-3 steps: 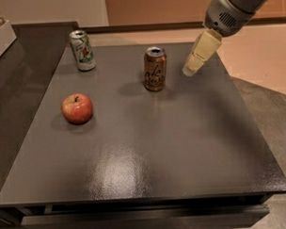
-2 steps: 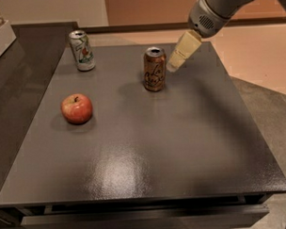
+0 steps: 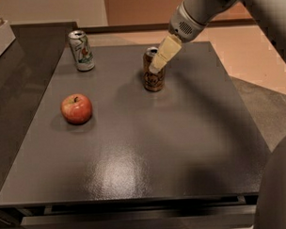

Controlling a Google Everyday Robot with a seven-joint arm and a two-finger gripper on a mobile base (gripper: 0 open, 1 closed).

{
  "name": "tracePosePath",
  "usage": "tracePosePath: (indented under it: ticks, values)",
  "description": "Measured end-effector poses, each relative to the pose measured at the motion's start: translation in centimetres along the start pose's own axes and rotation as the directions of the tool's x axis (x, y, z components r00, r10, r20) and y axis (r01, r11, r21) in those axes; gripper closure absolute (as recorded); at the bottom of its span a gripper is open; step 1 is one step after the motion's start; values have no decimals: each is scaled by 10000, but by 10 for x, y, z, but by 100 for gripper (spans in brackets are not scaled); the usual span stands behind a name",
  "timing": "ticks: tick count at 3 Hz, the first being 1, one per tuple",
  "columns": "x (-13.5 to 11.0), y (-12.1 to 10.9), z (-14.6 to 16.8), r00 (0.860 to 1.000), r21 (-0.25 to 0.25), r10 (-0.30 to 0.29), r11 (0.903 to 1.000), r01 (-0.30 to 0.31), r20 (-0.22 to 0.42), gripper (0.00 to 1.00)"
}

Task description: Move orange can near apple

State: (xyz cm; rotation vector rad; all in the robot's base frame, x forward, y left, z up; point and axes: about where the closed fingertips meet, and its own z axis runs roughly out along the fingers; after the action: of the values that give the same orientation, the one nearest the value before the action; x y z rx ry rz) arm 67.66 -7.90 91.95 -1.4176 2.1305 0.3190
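Dark grey table [image 3: 136, 182], shiny, with a pale glare patch on the near half, well in front of the gripper [image 3: 161, 57].

Apple [image 3: 77, 109]: red with yellowish patches, stem up, resting on the table. Well apart from the gripper, off to its left and nearer the camera.

Orange can [image 3: 154, 79]: upright on the table, toward the far side. The gripper's cream tip overlaps the can's upper right part in this view, reaching about halfway down the can. Contact cannot be confirmed. Whether the gripper is wide, narrow or holding cannot be told.

Arm [image 3: 196, 13]: grey, slanting up and right from the gripper, out of the top edge.

White-and-green can [image 3: 82, 50]: upright, left of the gripper and a little farther back, near the far left corner.

Beyond the table: tan floor [image 3: 254, 56], right of the gripper.
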Motion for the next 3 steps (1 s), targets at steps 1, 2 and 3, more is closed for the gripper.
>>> tracePosePath:
  ticks: [1, 2, 3]
  values:
    - [-2, 5, 12, 9998, -298, -175, 9994, 173, -42, 2]
    - [-1, 10, 21, 9993, -548, -373, 9978, 368, -84, 20]
    - [-3, 14, 22, 9982, -686, -593, 9959, 593, 20, 43]
